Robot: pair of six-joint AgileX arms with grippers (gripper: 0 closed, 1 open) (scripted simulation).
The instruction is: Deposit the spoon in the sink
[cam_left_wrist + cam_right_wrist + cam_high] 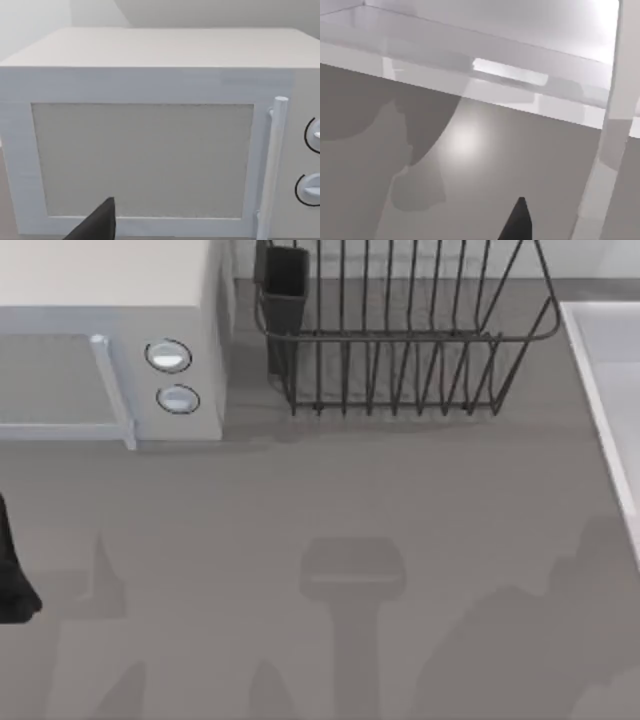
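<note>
The spoon is out of view. The sink (612, 390) is a pale basin with a raised lighter rim at the table's right edge, cut off by the top view's border. In the right wrist view the sink's rim (615, 100) runs along a smooth grey tabletop, and a dark tip of my right gripper (517, 224) pokes in over that tabletop. A dark part of my left arm (12, 575) sits at the table's left edge. A dark tip of my left gripper (99, 224) faces the microwave door.
A white microwave (110, 340) with two round knobs stands at the back left, its door (142, 160) shut and its handle (272, 165) upright. A dark wire dish rack (400, 330) stands at the back middle. Arm shadows lie on the grey tabletop (330, 510).
</note>
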